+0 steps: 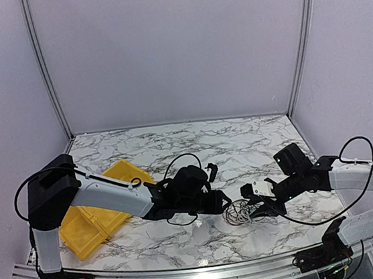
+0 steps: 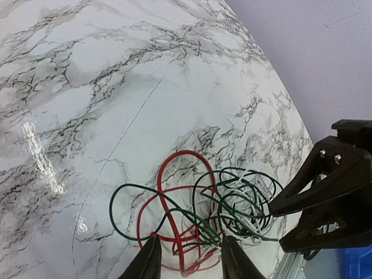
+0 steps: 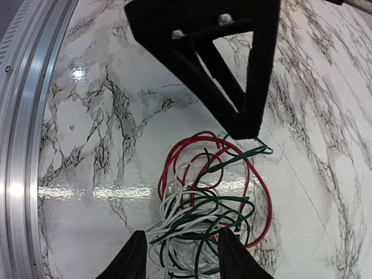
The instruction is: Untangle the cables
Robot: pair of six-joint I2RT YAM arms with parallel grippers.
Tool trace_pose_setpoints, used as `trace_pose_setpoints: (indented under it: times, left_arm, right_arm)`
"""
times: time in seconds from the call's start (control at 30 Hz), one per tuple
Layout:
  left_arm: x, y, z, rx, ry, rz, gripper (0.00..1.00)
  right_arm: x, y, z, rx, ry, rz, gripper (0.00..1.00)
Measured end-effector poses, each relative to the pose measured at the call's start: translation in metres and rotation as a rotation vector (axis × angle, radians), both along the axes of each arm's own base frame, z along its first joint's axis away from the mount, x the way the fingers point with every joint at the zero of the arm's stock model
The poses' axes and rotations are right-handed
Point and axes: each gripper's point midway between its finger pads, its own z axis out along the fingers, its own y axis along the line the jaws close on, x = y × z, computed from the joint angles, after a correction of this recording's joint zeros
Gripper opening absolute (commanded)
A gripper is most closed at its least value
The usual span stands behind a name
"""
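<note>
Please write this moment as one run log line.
cables: red, green, white, tangled on table | left gripper: open, astride cables | right gripper: open, astride cables | untangling: not done

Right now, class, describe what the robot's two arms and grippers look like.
Both the left arm and right arm have white links with black joints, each trailing a looping black cable. The left gripper and right gripper are black, with hollow triangular fingers and small silver screws.

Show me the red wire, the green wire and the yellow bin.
red wire [image 2: 187, 151]: left wrist view, top of its arch
green wire [image 2: 111, 203]: left wrist view, its leftmost loop
yellow bin [image 1: 83, 233]: top external view, bare floor
</note>
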Motion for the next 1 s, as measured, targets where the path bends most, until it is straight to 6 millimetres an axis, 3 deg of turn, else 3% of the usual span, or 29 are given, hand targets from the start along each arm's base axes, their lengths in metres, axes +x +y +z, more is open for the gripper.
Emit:
trace_pose_setpoints:
  times: [0.13,0.27,0.43,0.67,0.87,1.0]
  left_arm:
    - [0.008,-0.006,0.010,-0.042,0.026,0.019,0.34]
    - [0.010,-0.019,0.020,-0.096,0.058,0.020,0.30]
    - [0.010,-0.029,0.015,-0.119,0.110,0.017,0.26]
    - [0.008,-0.028,0.010,-0.128,0.163,0.040,0.33]
    - [0.003,-0.008,0.005,-0.103,0.177,0.074,0.33]
    - [0.002,-0.002,0.011,-0.115,0.189,0.095,0.35]
  right_arm:
    - [0.004,-0.001,-0.003,-0.012,-0.003,-0.017,0.28]
    - [0.005,-0.002,-0.007,-0.027,0.000,-0.024,0.27]
    - [0.006,-0.003,-0.009,-0.036,0.001,-0.029,0.26]
    - [0.007,-0.003,-0.010,-0.040,0.001,-0.031,0.22]
    - [0.007,-0.003,-0.011,-0.044,0.002,-0.032,0.12]
    - [0.007,-0.003,-0.015,-0.051,0.012,-0.032,0.10]
